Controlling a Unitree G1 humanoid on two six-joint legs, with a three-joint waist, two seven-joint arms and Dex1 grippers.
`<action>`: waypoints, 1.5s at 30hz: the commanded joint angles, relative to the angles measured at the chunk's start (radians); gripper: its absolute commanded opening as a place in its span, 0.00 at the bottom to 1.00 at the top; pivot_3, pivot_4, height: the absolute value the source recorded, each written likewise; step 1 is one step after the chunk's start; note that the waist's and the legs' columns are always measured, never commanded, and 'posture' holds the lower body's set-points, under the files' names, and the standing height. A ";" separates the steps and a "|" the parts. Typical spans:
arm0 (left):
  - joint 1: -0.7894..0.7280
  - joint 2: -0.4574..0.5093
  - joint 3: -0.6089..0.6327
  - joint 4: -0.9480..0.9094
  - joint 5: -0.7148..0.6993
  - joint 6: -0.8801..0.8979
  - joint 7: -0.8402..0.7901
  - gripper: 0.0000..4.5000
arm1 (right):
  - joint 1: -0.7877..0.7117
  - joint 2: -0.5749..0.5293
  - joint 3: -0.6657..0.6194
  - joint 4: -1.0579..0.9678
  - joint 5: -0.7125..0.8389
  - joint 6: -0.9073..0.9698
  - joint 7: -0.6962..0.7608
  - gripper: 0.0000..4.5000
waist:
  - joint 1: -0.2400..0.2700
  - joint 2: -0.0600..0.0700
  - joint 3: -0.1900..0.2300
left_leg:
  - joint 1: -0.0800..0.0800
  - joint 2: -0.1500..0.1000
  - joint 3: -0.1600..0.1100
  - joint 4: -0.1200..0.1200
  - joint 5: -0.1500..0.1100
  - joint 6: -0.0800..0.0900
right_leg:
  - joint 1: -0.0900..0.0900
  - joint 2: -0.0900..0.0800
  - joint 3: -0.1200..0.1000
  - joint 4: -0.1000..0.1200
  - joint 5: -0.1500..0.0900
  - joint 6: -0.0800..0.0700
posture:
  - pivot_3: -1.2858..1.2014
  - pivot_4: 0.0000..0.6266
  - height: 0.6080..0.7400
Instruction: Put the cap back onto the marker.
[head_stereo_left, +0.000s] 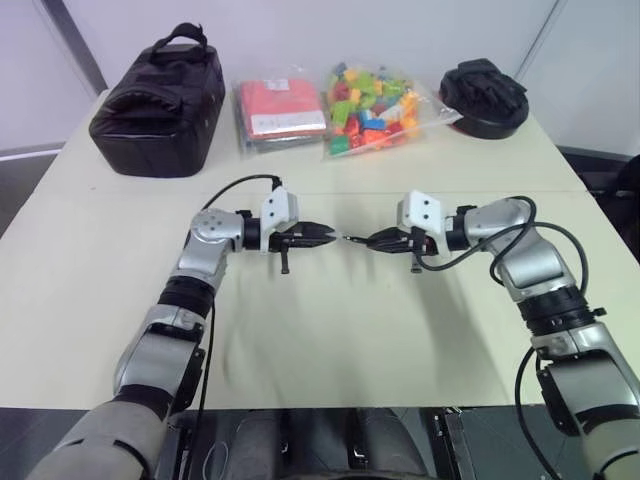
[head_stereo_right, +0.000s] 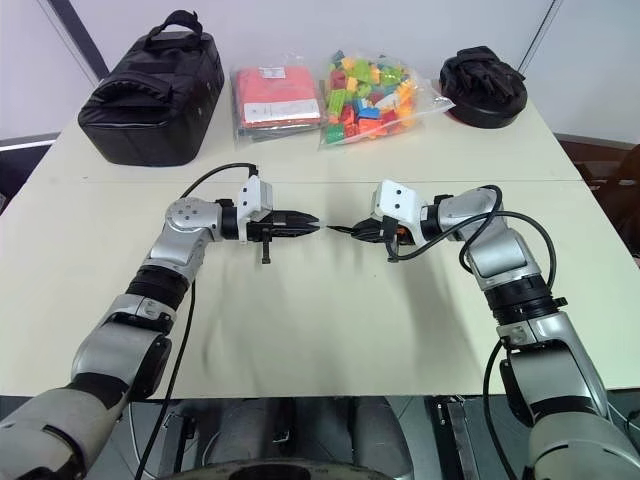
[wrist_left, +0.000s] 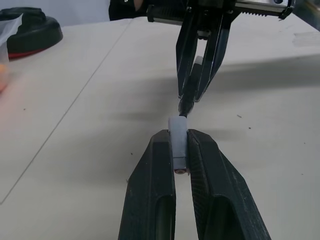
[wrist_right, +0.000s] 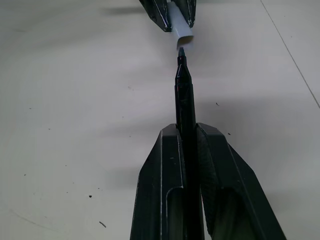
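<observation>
Both grippers hover above the cream table (head_stereo_left: 320, 340), pointing at each other. My left gripper (wrist_left: 178, 136) is shut on the cap (wrist_left: 178, 145), a short pale grey-blue tube whose open end faces the other hand. My right gripper (wrist_right: 186, 129) is shut on the marker (wrist_right: 183, 95), a slim black barrel that sticks out past the fingers. The marker's pointed tip (head_stereo_left: 350, 238) sits right at the mouth of the cap (wrist_right: 182, 27), roughly in line with it, with at most a sliver of gap. The marker's rear end is hidden inside the right gripper.
Along the table's far side stand a black bag (head_stereo_left: 160, 95), a red packet in clear plastic (head_stereo_left: 280, 112), a clear bag of coloured bricks (head_stereo_left: 375, 110) and a black glove-like object on a dark disc (head_stereo_left: 485, 95).
</observation>
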 joint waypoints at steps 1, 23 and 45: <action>0.003 0.001 0.013 -0.035 -0.014 0.004 0.002 0.01 | -0.020 0.006 -0.013 -0.004 0.005 -0.015 -0.004 0.00 | 0.000 0.000 0.000 | 0.000 0.000 0.000 0.000 0.000 0.000 | 0.000 0.000 0.000 0.000 0.000 0.000 | 0.52 0.24 1.00; -0.091 -0.067 -0.003 0.120 0.033 -0.070 0.015 0.01 | -0.007 0.002 -0.015 -0.062 0.016 0.011 -0.003 0.00 | 0.001 0.000 0.000 | 0.000 0.000 0.000 0.000 0.000 0.000 | 0.000 0.000 0.000 0.000 0.000 0.000 | 0.52 0.24 1.00; -0.199 -0.018 -0.127 0.082 0.192 -0.178 -0.049 0.01 | -0.005 0.008 -0.015 -0.056 0.014 0.022 -0.020 0.00 | 0.001 0.000 0.000 | 0.000 0.000 0.000 0.000 0.000 0.000 | 0.000 0.001 0.000 0.000 0.000 0.000 | 0.52 0.24 1.00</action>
